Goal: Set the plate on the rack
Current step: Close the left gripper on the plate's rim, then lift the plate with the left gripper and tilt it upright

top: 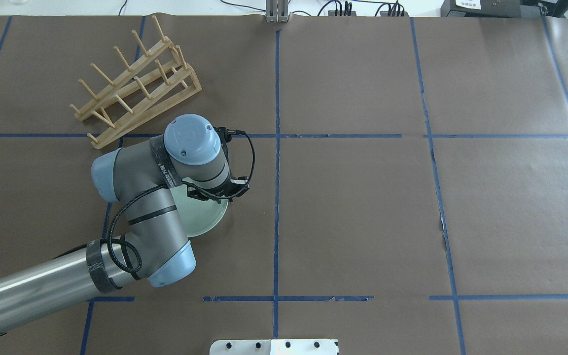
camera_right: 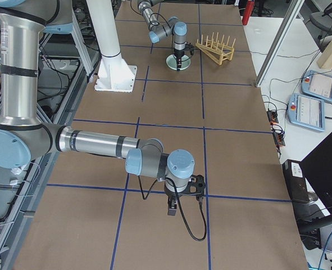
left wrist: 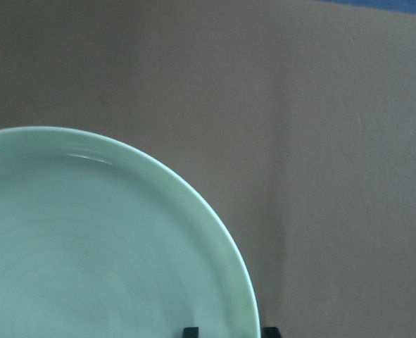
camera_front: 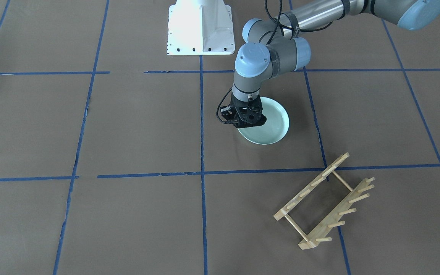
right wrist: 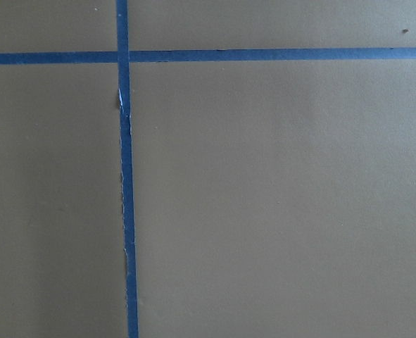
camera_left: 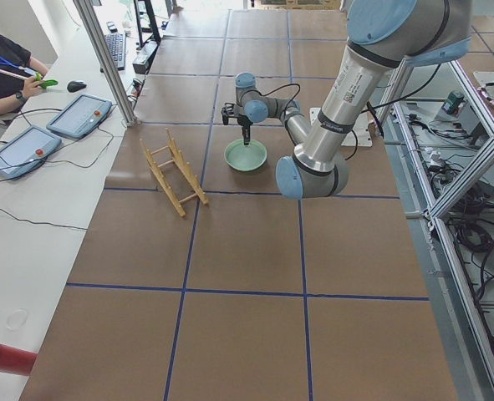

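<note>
I see the plate [camera_front: 271, 128] lying flat on the brown-papered bench [top: 363, 197], in the robot's left half, roughly midway between the near and far edges. The left gripper [camera_front: 248, 123] points straight down over the plate's rim on the side toward the bench's middle. In the left wrist view its fingers [left wrist: 190, 332] show as two dark tips at the bottom edge, parted, one inside the rim and one outside on the paper. I see a gap around the rim, so they are not clamped on it.

The wooden dish rack [top: 136, 84] stands on its rails with its pegs up, near the far left corner of the bench and well apart from the plate.

The right gripper [camera_right: 172, 211] hangs low over the bench toward its right end, by a crossing of blue tape lines [right wrist: 127, 211]. I cannot tell how its fingers stand.

A black band on the left arm's wrist carries white lettering, too small for me to read.
</note>
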Available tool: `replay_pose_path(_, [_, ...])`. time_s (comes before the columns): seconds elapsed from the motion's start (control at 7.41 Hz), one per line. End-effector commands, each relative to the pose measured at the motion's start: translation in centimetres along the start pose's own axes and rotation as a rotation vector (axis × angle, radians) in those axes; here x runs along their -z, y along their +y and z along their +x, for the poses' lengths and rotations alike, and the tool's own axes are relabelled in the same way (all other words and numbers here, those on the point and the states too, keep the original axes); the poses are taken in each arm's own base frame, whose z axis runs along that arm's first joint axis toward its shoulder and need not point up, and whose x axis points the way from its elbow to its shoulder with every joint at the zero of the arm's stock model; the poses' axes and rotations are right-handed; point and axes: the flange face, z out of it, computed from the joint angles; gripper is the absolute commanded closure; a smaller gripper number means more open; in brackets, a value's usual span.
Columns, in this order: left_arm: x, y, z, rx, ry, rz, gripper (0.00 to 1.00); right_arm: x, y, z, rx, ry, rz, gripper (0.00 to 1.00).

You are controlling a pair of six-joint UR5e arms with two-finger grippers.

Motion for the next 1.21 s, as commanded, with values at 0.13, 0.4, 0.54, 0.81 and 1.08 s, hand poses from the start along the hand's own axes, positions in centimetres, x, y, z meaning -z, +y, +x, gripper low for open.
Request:
replay_pose_path(0.13, [0.3, 0.1, 0.0, -0.003, 0.002, 0.000, 1.00, 0.0, 0.0, 0.0, 0.001, 0.000, -0.001, 0.00])
replay_pose_path(0.4, [4.5, 0.2, 0.0, 0.003, 0.024, 0.020, 1.00, 0.0, 0.0, 0.0, 0.001, 0.000, -0.001, 0.00])
replay_pose_path(0.54, [10.0, -0.5, -0.8, 0.025, 0.025, 0.051, 1.00, 0.0, 0.0, 0.0, 0.001, 0.000, -0.001, 0.00])
replay_pose_path(0.81, [22.8, -3.4, -4.6, 0.107, 0.060, 0.164, 1.00, 0.0, 0.0, 0.0, 0.000, 0.000, 0.000, 0.00])
replay_pose_path(1.08, [33.3, -7.6, -9.4, 0.144, 0.155, 0.327, 1.00, 0.0, 0.0, 0.0, 0.001, 0.000, -0.001, 0.00])
